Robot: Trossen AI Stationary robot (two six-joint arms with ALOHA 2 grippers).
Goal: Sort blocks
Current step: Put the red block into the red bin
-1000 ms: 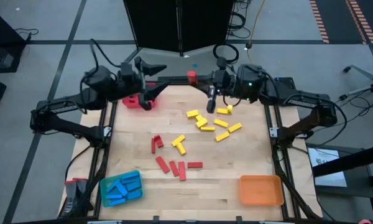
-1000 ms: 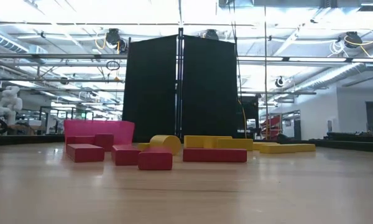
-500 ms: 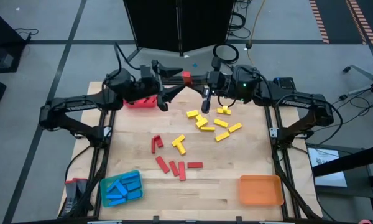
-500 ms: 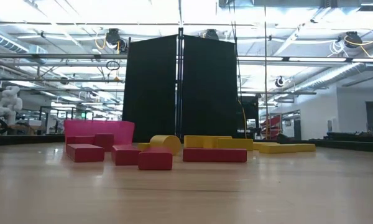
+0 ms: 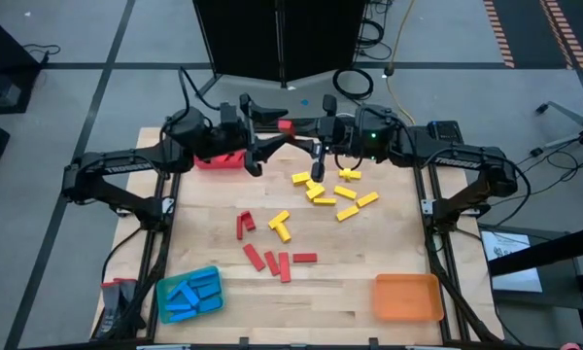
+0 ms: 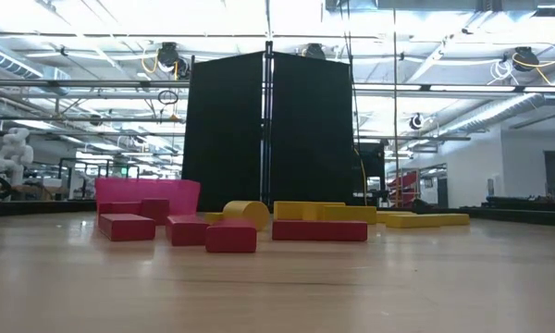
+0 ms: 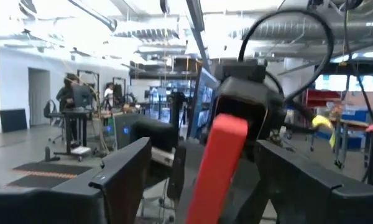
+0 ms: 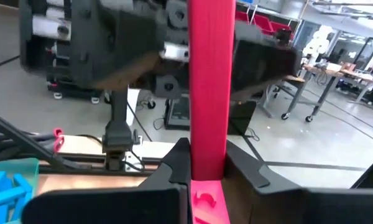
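Above the table's (image 5: 214, 233) far edge, both arms meet to the right of the red tray (image 5: 214, 158), where the right gripper (image 5: 293, 127), pinched shut, holds a red block (image 5: 286, 125) pointing lengthwise into the spread left gripper (image 5: 268, 136), the nearer taker; no writing is readable

Wooden table (image 5: 369, 253) with scattered yellow blocks (image 5: 332, 194), red blocks (image 5: 272, 259), three trays (image 5: 406, 297)
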